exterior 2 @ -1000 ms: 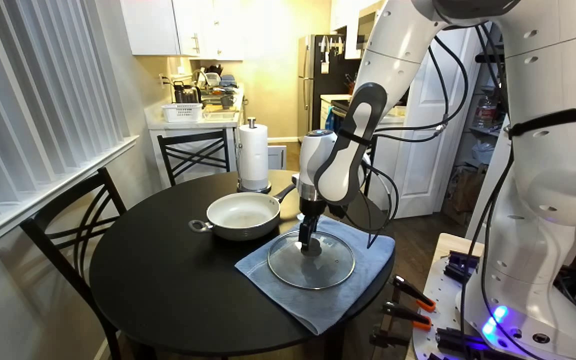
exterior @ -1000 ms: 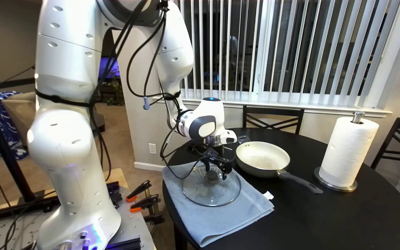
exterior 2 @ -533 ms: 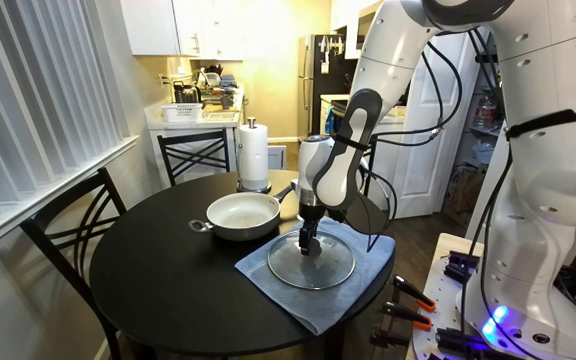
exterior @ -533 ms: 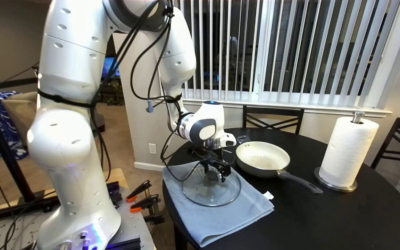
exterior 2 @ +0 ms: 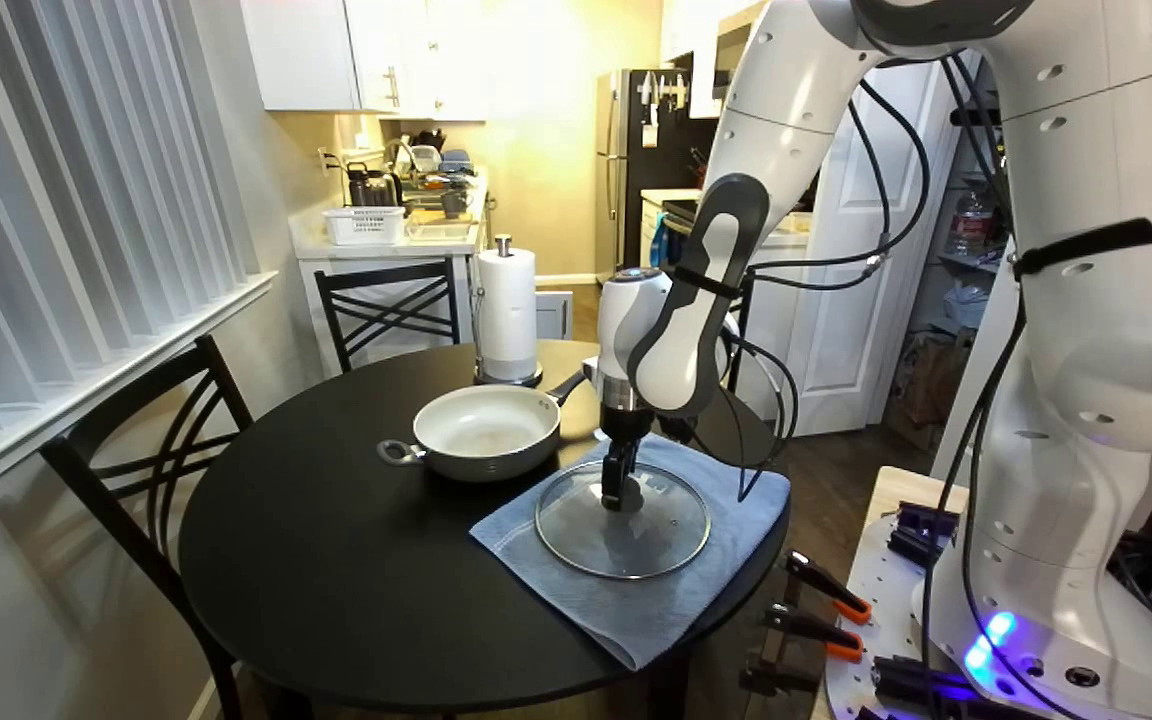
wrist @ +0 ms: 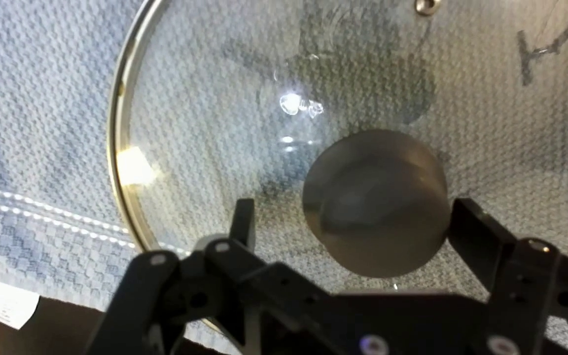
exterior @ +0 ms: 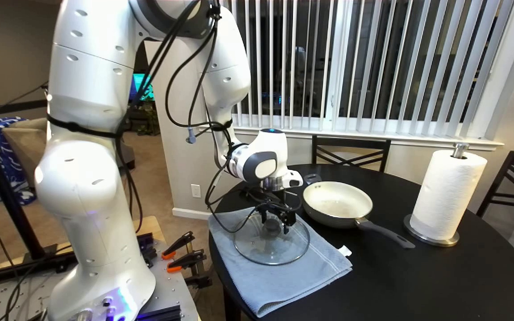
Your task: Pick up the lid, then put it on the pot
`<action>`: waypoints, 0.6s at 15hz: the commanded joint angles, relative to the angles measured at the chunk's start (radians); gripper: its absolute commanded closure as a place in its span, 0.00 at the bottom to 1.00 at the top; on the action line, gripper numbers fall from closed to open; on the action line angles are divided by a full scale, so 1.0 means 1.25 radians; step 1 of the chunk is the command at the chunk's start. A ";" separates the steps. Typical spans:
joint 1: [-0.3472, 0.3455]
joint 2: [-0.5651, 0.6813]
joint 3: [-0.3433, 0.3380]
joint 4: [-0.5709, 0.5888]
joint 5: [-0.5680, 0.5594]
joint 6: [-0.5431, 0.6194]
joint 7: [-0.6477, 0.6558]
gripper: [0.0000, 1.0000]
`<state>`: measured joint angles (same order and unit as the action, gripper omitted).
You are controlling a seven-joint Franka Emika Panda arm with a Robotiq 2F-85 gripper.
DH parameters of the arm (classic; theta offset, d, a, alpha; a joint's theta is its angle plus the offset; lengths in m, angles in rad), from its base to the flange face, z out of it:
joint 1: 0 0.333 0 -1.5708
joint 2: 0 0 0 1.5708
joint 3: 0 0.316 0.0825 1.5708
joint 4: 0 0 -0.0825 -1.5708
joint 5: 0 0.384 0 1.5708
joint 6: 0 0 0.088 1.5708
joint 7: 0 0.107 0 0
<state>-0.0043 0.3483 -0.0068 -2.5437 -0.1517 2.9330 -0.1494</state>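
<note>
1. Lid (exterior 2: 636, 545) lies flat on the folded blue-grey cloth (exterior 2: 626, 625), its knob (wrist: 377, 207) upward, near the pot (exterior: 337, 203) but apart from it
2. We see the pot stand open on the black table (exterior: 417, 285), its cream interior showing; in an exterior view its long handle (exterior: 384, 232) points to the near right
3. The gripper (wrist: 353, 212) reaches down to the lid with its fingers (wrist: 242, 224) spread around the knob; in the wrist view there is a gap on the left, and we cannot tell whether the right finger touches
4. Between lid and pot, both exterior views give us the cloth's edge and a narrow strip of table
5. On the side of the robot's base (exterior: 101, 276), the cloth reaches the table's edge
6. The paper towel roll (exterior: 446, 196) stands near the handle's end, apart from it
7. In an exterior view we find a white basket (exterior 2: 364, 228) on the far counter (exterior 2: 441, 246), its contents hidden from us
8. Up close, the wrist view shows us a small metal ring (wrist: 427, 6) in the glass
</note>
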 commanded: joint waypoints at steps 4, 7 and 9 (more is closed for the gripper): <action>-0.015 -0.080 0.016 -0.050 -0.001 -0.072 -0.048 0.00; -0.034 -0.083 0.048 -0.050 0.025 -0.074 -0.094 0.00; -0.039 -0.072 0.060 -0.040 0.030 -0.086 -0.109 0.00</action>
<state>-0.0239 0.2784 0.0308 -2.5815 -0.1460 2.8556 -0.2190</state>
